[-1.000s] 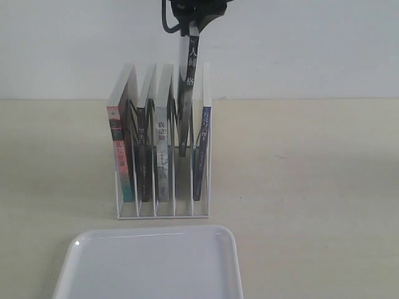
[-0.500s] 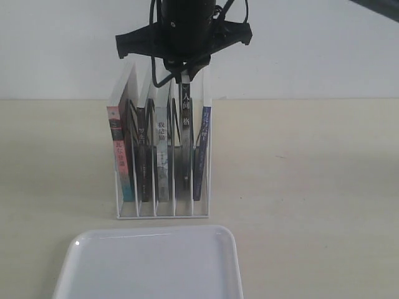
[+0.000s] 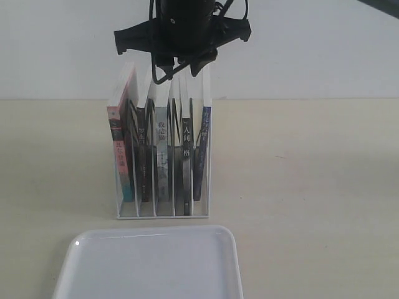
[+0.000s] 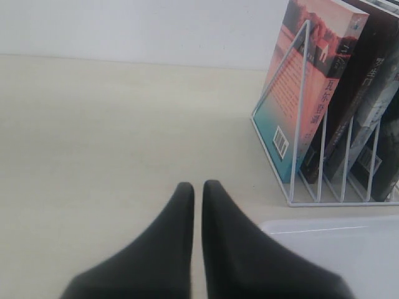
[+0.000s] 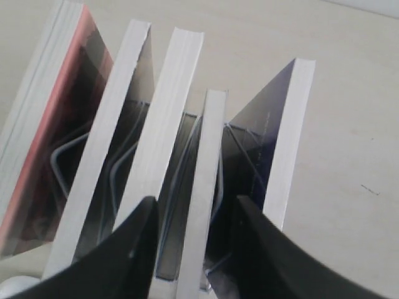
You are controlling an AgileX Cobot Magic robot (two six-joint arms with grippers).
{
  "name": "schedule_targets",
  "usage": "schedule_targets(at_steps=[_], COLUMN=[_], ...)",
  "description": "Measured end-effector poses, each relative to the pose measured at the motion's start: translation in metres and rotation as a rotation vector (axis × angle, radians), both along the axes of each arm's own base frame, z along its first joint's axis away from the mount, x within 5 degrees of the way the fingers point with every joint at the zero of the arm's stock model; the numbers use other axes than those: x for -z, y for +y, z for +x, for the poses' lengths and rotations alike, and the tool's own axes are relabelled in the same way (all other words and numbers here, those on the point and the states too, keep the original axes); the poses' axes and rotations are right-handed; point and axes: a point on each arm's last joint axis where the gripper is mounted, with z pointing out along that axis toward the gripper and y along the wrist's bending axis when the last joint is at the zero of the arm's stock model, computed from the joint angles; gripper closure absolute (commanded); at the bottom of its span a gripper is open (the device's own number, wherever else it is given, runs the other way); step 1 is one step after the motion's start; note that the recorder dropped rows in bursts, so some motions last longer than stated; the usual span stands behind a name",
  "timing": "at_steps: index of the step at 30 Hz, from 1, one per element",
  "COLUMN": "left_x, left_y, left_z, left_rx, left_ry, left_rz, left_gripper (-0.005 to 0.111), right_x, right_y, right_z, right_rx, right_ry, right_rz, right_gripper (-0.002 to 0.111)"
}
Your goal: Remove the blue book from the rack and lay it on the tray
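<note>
R wrist cam: my right jaws spread astride black-spined book (image 5: 202, 187) top, gripping nothing; blue book (image 5: 271, 124) next slot. Only L cam shows left jaws: closed, empty, over bench (image 4: 93, 124).

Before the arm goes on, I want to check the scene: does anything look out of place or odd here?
Nothing is spilled or damaged. One odd thing: above the rack, the open right gripper straddles the black-spined book, not the blue book in the end slot beside it.
</note>
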Motion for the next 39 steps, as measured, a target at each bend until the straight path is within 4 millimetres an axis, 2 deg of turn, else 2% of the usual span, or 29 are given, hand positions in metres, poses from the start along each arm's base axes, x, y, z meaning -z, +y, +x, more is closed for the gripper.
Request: schedule_targets(at_steps=[5,14,19,26,39], left_x=[0.0,0.0,0.0,0.0,0.0], left_y=[0.0,0.0,0.0,0.0,0.0], left_z=[0.0,0.0,0.0,0.0,0.0], left_rx=[0.0,0.0,0.0,0.0,0.0], left_ry=[0.0,0.0,0.0,0.0,0.0], left_rz=[0.0,0.0,0.0,0.0,0.0], left_gripper=[0.103,0.103,0.103,0.103,0.103], right_x=[-0.018,-0.069,-0.083,-0.073,-0.017], right_y=[-0.005,-0.021,-0.015,0.012,0.04], right_z=[-0.007,-0.035,-0.055,-0.074,-0.055], right_rx=[-0.015,-0.048,-0.078,-0.14,-0.12], right_ry=[-0.031,-0.097,-0.094,-0.071,0.014], right_rz=[0.019,0.121,0.181,0.169,0.081], right_gripper=[0.072,0.072,0.072,0.072,0.072])
